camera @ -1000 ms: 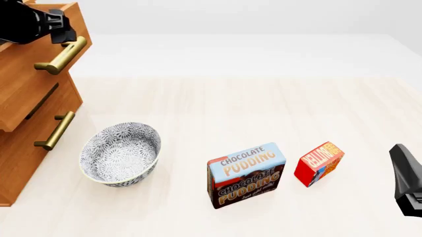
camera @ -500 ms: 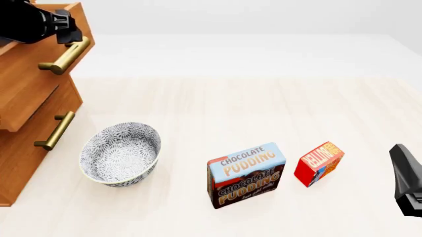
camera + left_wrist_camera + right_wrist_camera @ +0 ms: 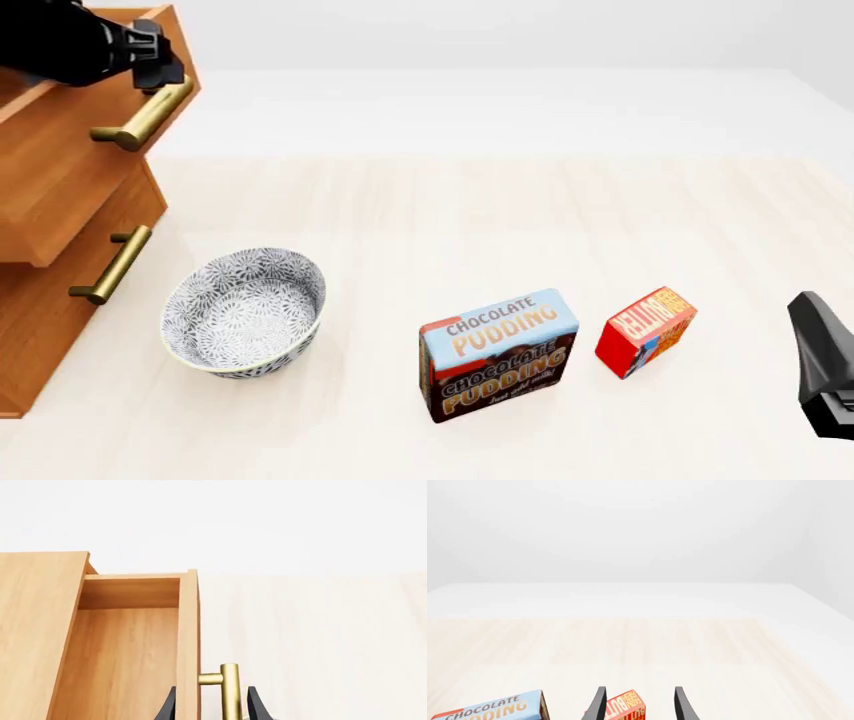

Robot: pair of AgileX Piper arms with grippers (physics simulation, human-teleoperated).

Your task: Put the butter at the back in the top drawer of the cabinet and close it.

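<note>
The left gripper pinches the brass handle of the top drawer, which stands pulled out of the cabinet to make room inside. The butter stands on the table, right of the pudding box and well apart from the cabinet. The right gripper waits spread, lined up on the butter.

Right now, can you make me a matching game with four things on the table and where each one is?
Things:
1. butter
2. bowl
3. pudding box
4. left hand

Places:
A. between the bowl and the butter
B. at the top drawer's brass handle
C. nearest the right hand
D. on the table just in front of the cabinet

Pairs: 1-C, 2-D, 3-A, 4-B
</note>
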